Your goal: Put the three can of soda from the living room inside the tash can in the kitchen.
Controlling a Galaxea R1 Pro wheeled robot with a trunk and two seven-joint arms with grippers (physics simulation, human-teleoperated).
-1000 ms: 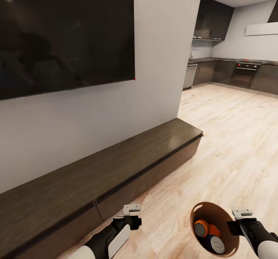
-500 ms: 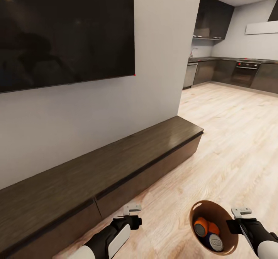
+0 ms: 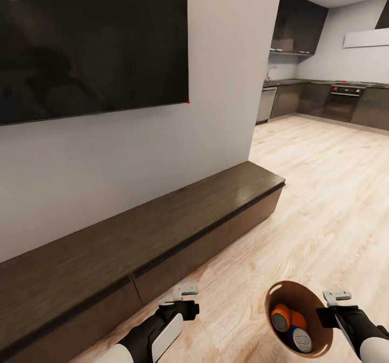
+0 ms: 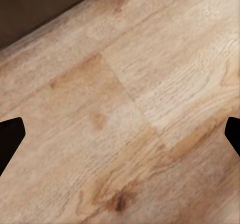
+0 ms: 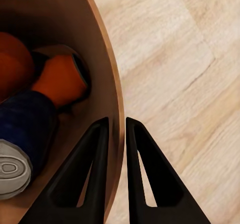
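Light wood floor (image 3: 324,190) runs open toward the kitchen (image 3: 329,98) far ahead; a dark TV (image 3: 92,44), cut off at the frame's edge, hangs above the long low cabinet (image 3: 162,228) close beside the robot; the right gripper (image 5: 116,129) has its fingers clenched on the wall of the tash can (image 3: 319,325), where orange cans (image 3: 282,318) and a blue can (image 3: 300,341) lie partly hidden; the left gripper (image 4: 120,134) hangs released over bare floor.
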